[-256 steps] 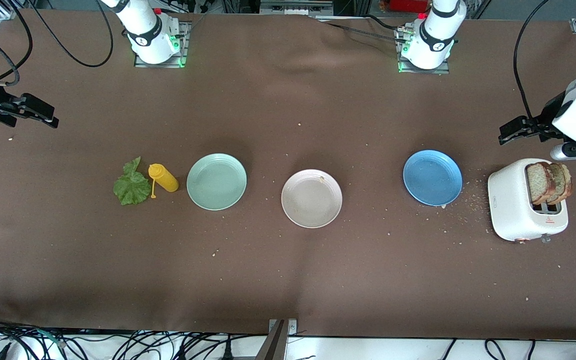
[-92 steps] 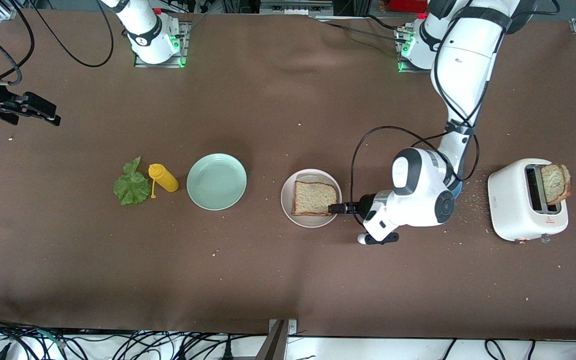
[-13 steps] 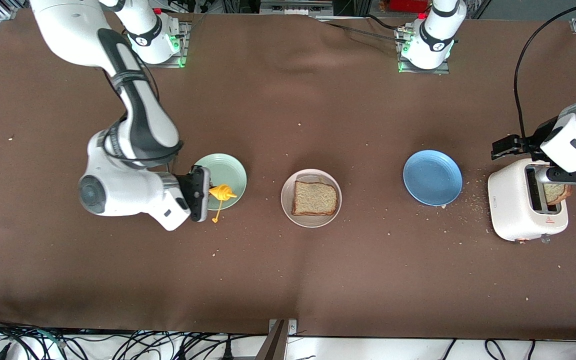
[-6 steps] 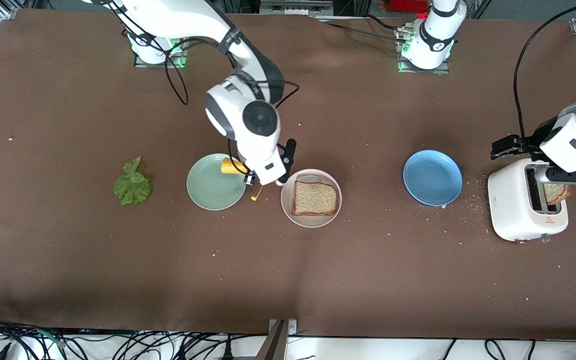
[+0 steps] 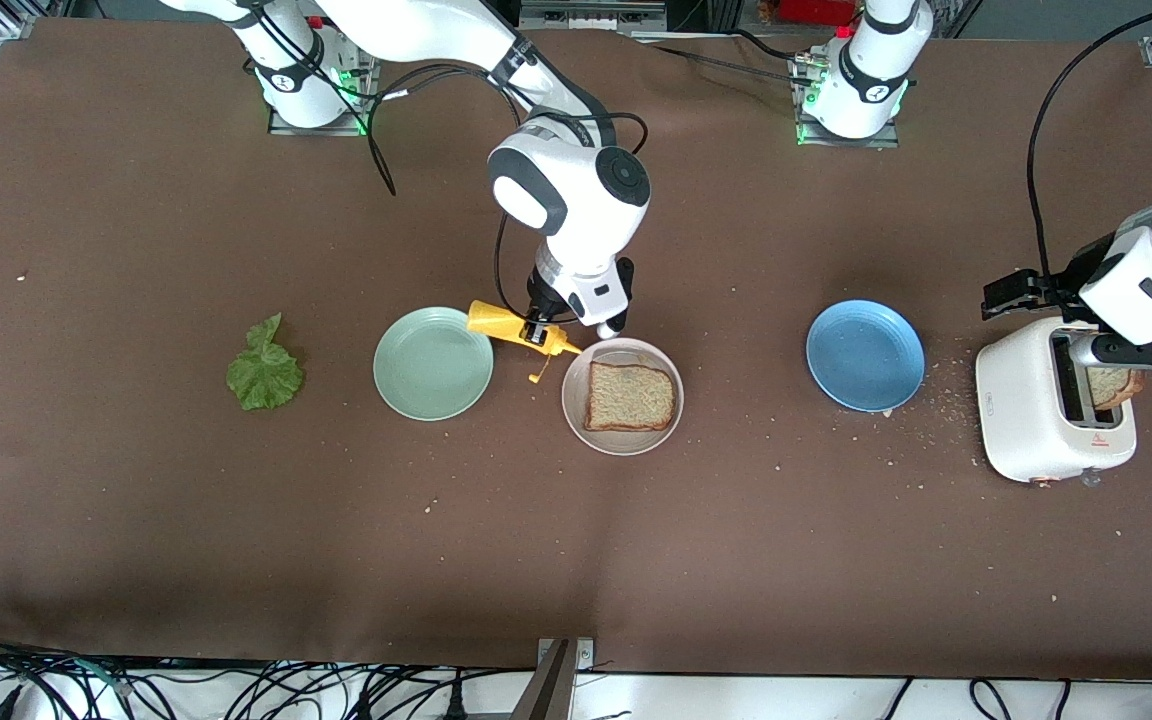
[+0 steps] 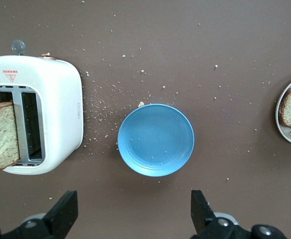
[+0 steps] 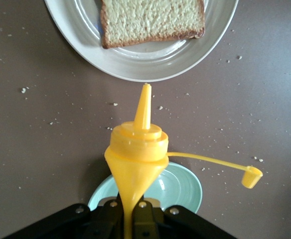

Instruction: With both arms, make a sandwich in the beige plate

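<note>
One bread slice [image 5: 631, 396] lies on the beige plate [image 5: 623, 446]. My right gripper [image 5: 536, 334] is shut on a yellow squeeze bottle [image 5: 506, 326] and holds it tilted in the air. Its nozzle points at the beige plate's rim on the right arm's side. In the right wrist view the bottle [image 7: 135, 149] points at the plate [image 7: 150, 67] and bread [image 7: 150, 17]. The second slice [image 5: 1112, 384] stands in the white toaster [image 5: 1036, 420]. My left gripper [image 5: 1008, 294] is open and empty, over the table beside the toaster. The lettuce leaf [image 5: 264, 372] lies toward the right arm's end.
A mint-green plate [image 5: 433, 363] sits beside the beige plate, under the bottle's base. A blue plate [image 5: 865, 355] sits between the beige plate and the toaster. The bottle's open cap [image 5: 536, 378] dangles on its strap. Crumbs are scattered round the toaster.
My right arm has carried the yellow bottle from over the mint-green plate to the beige plate's edge and turned its nozzle toward the plate. The left arm has not moved.
</note>
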Available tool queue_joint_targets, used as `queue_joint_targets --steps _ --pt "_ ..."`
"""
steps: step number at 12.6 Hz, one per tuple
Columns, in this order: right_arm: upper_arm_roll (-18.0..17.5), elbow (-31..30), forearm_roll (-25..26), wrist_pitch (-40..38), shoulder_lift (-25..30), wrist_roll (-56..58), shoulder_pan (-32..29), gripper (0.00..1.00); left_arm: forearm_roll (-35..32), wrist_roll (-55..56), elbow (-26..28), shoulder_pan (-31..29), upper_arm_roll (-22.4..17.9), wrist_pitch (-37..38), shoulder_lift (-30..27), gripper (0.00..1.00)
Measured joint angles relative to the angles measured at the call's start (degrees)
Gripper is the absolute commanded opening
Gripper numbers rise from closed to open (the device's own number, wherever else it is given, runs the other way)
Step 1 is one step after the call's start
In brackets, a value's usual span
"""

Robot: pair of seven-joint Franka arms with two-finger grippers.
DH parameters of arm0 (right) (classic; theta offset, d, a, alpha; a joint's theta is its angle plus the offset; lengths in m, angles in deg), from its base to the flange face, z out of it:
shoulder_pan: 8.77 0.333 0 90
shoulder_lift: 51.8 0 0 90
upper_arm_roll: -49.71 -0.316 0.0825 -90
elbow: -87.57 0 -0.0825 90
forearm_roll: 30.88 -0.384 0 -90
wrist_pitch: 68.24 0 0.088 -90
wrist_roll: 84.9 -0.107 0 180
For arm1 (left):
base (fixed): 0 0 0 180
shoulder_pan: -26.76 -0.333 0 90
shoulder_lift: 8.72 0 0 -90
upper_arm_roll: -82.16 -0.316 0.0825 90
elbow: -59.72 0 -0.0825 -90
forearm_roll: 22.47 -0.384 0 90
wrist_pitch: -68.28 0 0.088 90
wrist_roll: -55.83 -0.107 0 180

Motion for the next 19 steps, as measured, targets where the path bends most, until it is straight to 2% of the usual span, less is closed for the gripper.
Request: queue_joint_targets --steps 5,7,11,15,19 --pt "0.4 0.3 0.2 -0.4 0.0 -0.1 0.0 0.00 0.0 0.0 0.0 0.0 0.0 -0.3 0.0 1.00" --pt "0.8 0.8 -2.8 -0.5 0.4 1.3 -1.2 0.00 0.0 0.0 0.0 0.0 0.0 -0.4 0.0 1.00" --pt "1.3 1.4 -17.6 -0.6 3.2 14.0 -8.8 0.00 0.0 0.0 0.0 0.0 0.0 -0.4 0.0 1.00" --pt "1.5 1.4 -36.5 -0.5 4.4 31.4 -18.5 0.00 0.0 0.0 0.0 0.1 0.0 -0.4 0.0 1.00" --pt "1.6 1.5 -52.7 -3.5 4.6 50.4 -28.4 0.00 0.0 0.0 0.0 0.1 0.1 -0.4 0.0 1.00"
